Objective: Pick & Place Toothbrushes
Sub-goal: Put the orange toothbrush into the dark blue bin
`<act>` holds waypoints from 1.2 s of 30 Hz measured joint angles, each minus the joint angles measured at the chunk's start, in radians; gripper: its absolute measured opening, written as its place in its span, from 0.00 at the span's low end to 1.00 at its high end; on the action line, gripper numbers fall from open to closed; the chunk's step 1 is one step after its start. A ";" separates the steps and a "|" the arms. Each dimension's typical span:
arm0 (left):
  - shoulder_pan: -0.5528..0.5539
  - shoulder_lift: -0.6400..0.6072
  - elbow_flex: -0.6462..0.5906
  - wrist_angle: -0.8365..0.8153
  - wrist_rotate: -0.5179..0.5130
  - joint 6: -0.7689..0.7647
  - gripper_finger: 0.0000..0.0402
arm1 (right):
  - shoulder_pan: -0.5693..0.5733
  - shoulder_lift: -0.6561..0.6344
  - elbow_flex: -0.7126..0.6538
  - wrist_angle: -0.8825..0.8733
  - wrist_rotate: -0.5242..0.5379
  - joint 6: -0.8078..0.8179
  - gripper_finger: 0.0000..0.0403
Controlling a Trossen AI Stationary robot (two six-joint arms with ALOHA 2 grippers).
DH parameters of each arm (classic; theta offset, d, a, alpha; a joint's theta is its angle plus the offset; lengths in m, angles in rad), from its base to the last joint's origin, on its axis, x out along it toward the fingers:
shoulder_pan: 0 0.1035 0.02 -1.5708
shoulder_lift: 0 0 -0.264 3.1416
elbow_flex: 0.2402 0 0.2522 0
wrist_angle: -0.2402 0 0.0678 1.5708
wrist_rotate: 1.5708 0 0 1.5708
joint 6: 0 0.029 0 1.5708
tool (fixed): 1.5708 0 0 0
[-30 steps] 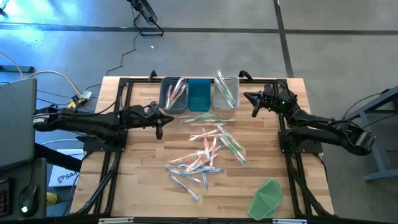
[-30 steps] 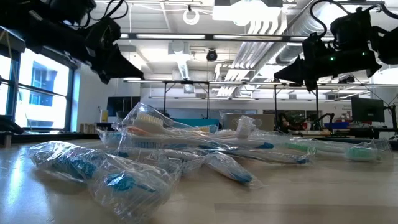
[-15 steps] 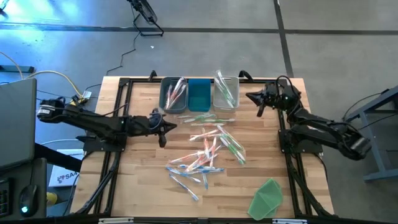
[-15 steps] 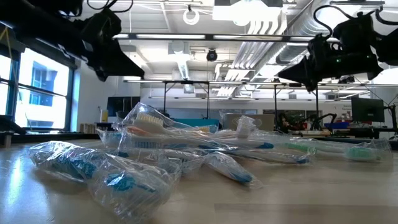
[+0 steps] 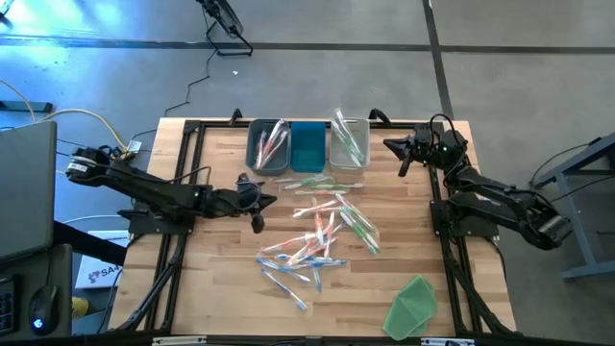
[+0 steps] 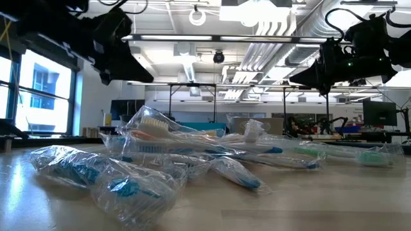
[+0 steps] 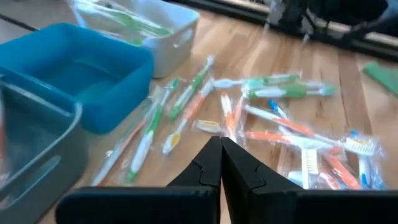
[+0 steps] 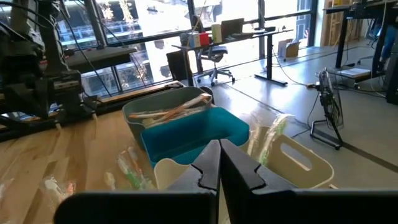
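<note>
Grey concrete floor [image 5: 317, 86] around wooden bench [image 5: 216, 269], dark seams crossing it. Black cable [image 5: 197, 85] trailing over floor beyond bench. Laptop [image 5: 24, 183] and yellow cable [image 5: 72, 115] at left edge. Low view: open ceiling with white ducts [image 6: 282, 29], strip lights, round fixture [image 6: 197, 16]; tall window [image 6: 42, 90] at left, daylight outside; black frames and monitors [image 6: 379, 112] far back. Right wrist view: glazed wall [image 8: 155, 18], desk [image 8: 249, 31], office chair [image 8: 216, 59], floor fan [image 8: 326, 102].

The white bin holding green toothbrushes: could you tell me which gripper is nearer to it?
Right. The right gripper hovers just beside the white bin; the left gripper is farther, past the blue bin.
</note>
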 joint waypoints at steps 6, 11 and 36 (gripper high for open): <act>0.002 0.097 0.162 -0.253 0.002 -0.012 0.00 | 0.000 0.000 0.000 0.002 0.001 0.013 0.00; 0.002 0.138 0.272 -0.338 0.031 -0.011 0.00 | 0.000 0.000 0.000 -0.006 0.005 0.017 0.00; 0.003 0.158 0.342 -0.523 0.200 -0.081 0.00 | 0.000 0.000 0.000 0.048 0.100 -0.003 0.00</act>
